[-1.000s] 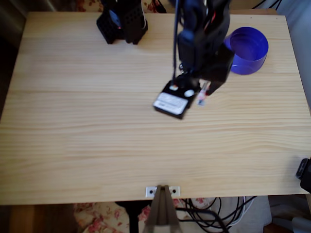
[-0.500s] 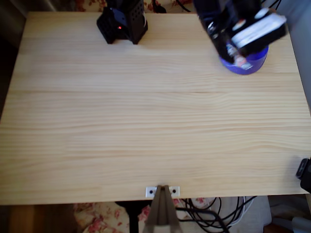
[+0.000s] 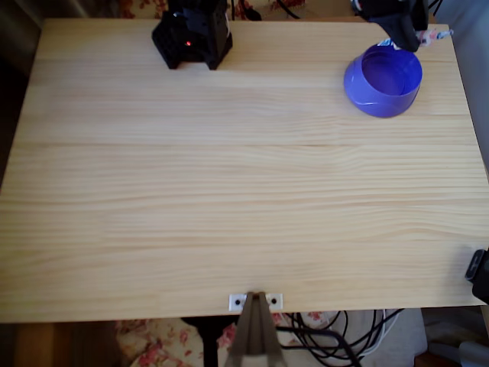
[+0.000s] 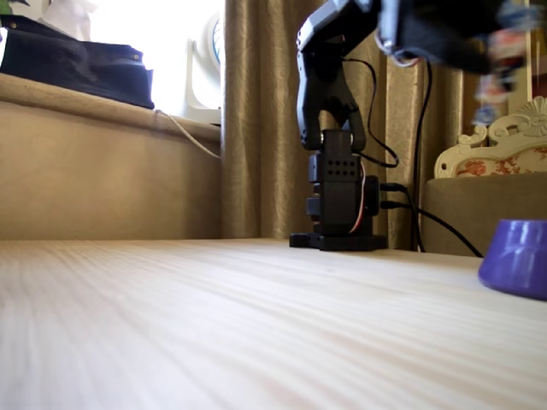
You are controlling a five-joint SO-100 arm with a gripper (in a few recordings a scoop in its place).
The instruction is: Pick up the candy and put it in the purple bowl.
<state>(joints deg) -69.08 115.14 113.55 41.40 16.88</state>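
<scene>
The purple bowl [image 3: 382,79] stands at the table's far right and shows low at the right edge in the fixed view as the bowl [image 4: 518,256]. My gripper [image 3: 412,34] appears just past the bowl's far rim from above, shut on the candy [image 3: 437,34], whose whitish-blue twisted end sticks out to the right. In the fixed view the gripper [image 4: 489,60] is blurred and high above the table. The candy [image 4: 493,81] hangs from it as a reddish-blue smear well above the bowl.
The arm's black base [image 3: 192,34] stands at the table's far edge, left of centre, and shows as the base [image 4: 340,205] before a curtain. A small bracket [image 3: 255,301] sits at the near edge. A black object [image 3: 479,274] pokes in at the right edge.
The gripper lifted the candy from mid-table, swung right to the bowl, and has now moved further back to the bowl's far rim. The bowl has not moved.
</scene>
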